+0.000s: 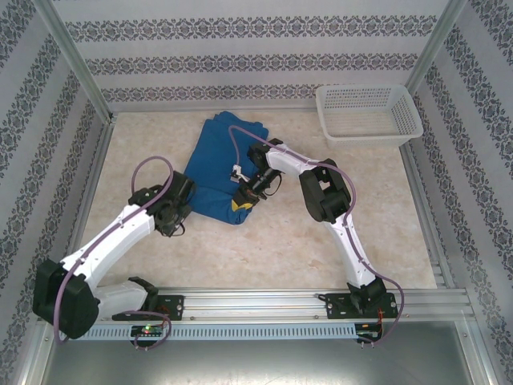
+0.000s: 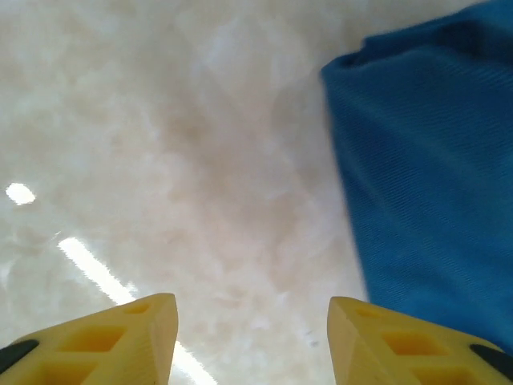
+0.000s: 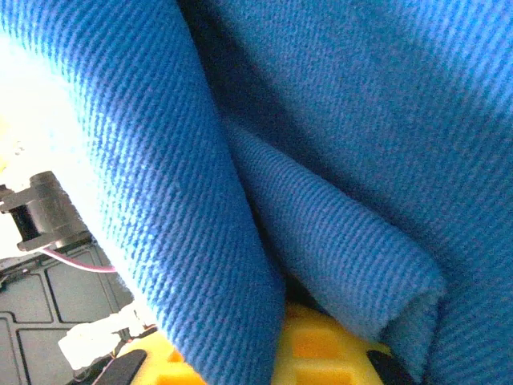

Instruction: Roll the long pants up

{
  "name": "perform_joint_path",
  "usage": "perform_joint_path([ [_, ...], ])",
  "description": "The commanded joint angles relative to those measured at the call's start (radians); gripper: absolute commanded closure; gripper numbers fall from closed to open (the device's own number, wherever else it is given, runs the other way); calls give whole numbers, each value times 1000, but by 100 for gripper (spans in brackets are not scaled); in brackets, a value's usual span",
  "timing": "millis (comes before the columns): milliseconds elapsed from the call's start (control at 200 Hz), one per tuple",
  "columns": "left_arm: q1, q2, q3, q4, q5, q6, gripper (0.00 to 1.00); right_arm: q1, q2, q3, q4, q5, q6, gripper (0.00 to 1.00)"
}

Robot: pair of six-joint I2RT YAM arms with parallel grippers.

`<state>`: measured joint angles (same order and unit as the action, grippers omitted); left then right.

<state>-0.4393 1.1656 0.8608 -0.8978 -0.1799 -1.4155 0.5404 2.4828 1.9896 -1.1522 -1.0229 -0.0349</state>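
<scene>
My right claw (image 1: pixel 243 196) clamps a fold of the long pants (image 1: pixel 216 160), probably to start the roll; my left claw (image 2: pixel 252 337) hangs apart above the counter (image 2: pixel 160 160), cloth at its right.

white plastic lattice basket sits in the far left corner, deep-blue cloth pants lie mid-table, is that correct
No: the top external view shows the white plastic lattice basket in the far right corner. The deep-blue cloth pants do lie mid-table.

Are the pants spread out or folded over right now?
Folded. From above, the long pants form one compact bundle, no separate legs showing; the right wrist camera shows cloth layers doubled over each other.
</scene>
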Motion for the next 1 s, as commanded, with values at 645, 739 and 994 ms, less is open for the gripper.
perform_joint_path([
  [645, -44, 239, -82, 366, -308, -174, 0, -2, 16, 29, 28, 26, 13, 100],
  [739, -42, 276, -86, 392, -321, -203, 0, 0, 12, 28, 24, 26, 11, 100],
  [994, -29, 347, -66, 452, -360, -215, 0, 4, 1, 21, 17, 19, 9, 100],
])
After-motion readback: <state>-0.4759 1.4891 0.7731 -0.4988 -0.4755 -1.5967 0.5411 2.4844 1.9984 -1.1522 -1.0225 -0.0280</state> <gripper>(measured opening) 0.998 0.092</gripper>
